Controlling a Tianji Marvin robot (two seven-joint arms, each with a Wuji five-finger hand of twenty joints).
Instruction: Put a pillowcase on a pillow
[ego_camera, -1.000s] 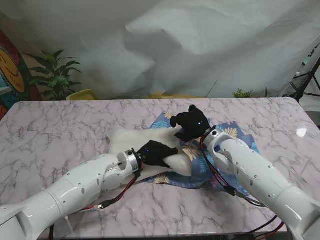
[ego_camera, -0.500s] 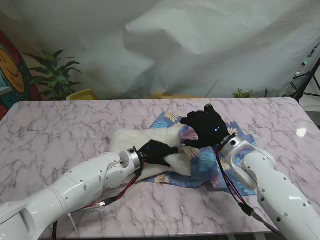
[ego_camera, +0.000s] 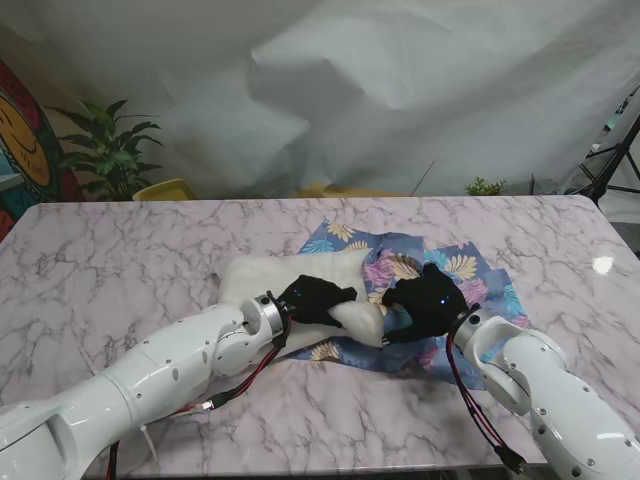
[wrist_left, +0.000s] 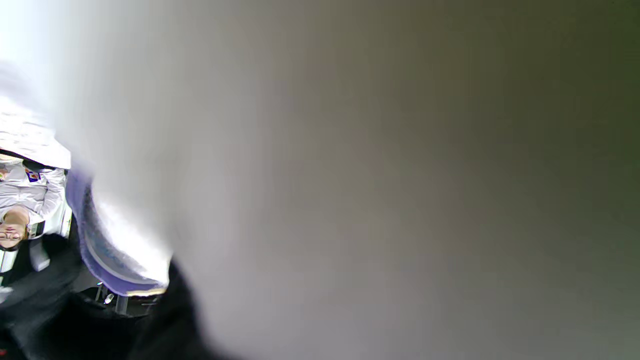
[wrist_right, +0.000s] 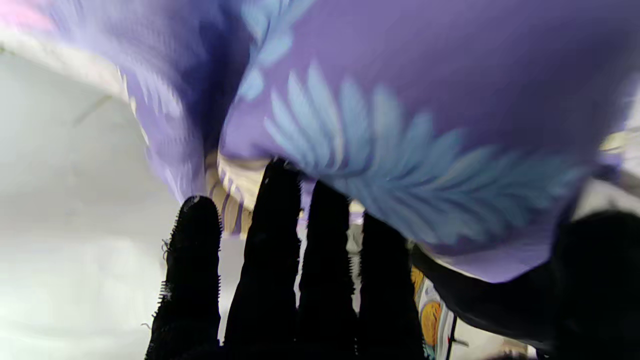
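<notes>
Since a moment ago, our right hand (ego_camera: 428, 308) has dropped nearer to us onto the floral pillowcase (ego_camera: 455, 278), fingers (wrist_right: 265, 280) extended under a fabric fold. Our left hand (ego_camera: 315, 299) clasps the white pillow (ego_camera: 260, 278) mid-table, partly overlapping the pillowcase.

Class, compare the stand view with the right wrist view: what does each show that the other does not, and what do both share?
Only the stand view shows the marble table, the left hand on the white pillow, and both arms. Only the right wrist view shows the right hand's fingers reaching under the fabric's edge. Both show the right hand and the leaf-print pillowcase.
</notes>
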